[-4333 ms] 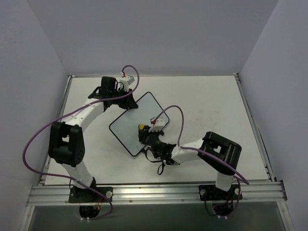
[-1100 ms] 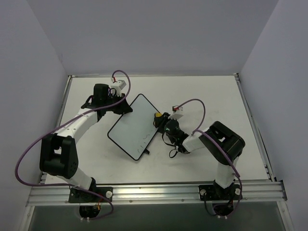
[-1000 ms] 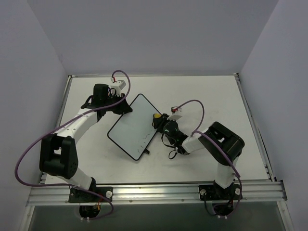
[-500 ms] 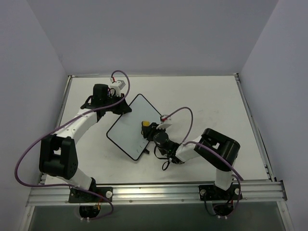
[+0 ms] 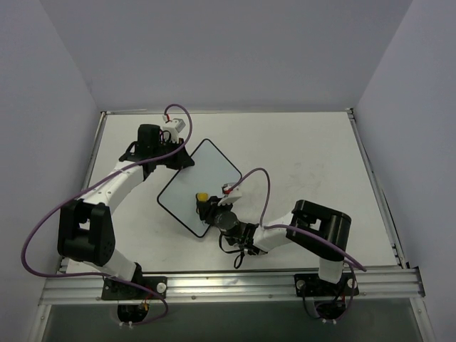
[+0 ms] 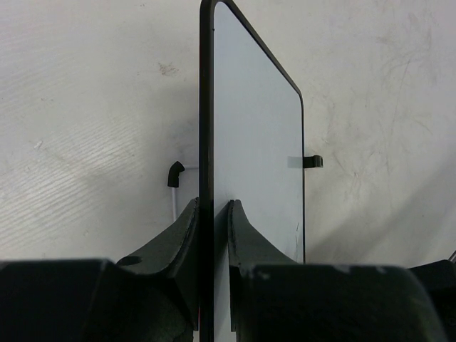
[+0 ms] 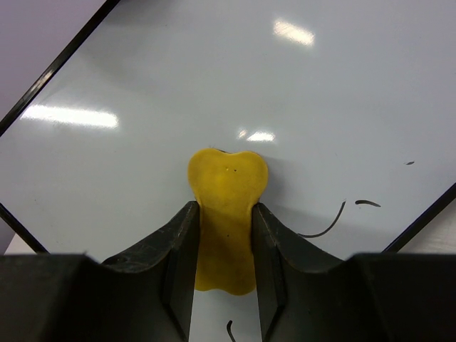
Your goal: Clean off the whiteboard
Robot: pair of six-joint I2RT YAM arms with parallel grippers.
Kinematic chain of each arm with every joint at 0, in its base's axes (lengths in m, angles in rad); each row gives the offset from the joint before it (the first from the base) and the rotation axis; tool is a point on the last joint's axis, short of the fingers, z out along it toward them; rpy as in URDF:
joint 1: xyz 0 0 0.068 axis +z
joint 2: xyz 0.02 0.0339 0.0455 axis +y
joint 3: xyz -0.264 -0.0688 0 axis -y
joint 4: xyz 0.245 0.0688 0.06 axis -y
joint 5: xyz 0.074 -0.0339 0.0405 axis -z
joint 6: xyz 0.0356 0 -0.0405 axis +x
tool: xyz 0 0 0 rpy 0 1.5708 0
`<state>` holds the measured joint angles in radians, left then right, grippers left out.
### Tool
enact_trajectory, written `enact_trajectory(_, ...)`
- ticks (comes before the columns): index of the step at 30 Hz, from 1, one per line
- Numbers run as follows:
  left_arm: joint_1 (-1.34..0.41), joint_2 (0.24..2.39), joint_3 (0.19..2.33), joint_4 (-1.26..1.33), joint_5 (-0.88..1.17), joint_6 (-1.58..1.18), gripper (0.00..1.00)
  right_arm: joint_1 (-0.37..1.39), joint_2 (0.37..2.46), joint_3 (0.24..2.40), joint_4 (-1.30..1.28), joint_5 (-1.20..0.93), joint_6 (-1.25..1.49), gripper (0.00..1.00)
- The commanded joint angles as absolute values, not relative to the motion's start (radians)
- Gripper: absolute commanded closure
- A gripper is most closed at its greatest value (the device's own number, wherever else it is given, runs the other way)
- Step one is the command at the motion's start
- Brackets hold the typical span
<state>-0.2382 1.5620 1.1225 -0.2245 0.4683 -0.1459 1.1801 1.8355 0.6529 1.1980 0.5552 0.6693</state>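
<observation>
The whiteboard [image 5: 187, 182], white with a thin black frame, lies tilted in the middle of the table. My left gripper [image 5: 182, 161] is shut on its far edge; in the left wrist view the board [image 6: 253, 142] runs edge-on between the fingers, and my left gripper [image 6: 213, 206] clamps its frame. My right gripper [image 5: 205, 205] is shut on a small yellow eraser [image 5: 202, 196] pressed onto the board's near part. In the right wrist view my right gripper [image 7: 222, 210] squeezes the eraser [image 7: 226, 206] against the white surface [image 7: 214, 85], with thin dark marker strokes [image 7: 324, 226] beside it.
The white table [image 5: 320, 171] extends to the right and far side, bounded by a raised metal rim [image 5: 374, 185]. Purple cables loop over both arms. A small black foot [image 6: 311, 162] of the board shows in the left wrist view.
My right gripper has swept the eraser from the board's right edge down-left across its surface to the near part. The left gripper has kept its hold and barely moved.
</observation>
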Motion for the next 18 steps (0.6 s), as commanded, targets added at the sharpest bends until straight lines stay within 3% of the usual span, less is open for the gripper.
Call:
enact_trajectory(1,-0.222,1.528,1.134,-0.186,0.296,-0.057,0.98,1.201,1.849,0.631,1.037,0.515,0.666,1.0)
enact_trajectory(18,-0.209,1.514,1.126,-0.175,0.308,-0.058,0.98,0.947,1.856,0.555,0.989,0.519,0.723,1.0)
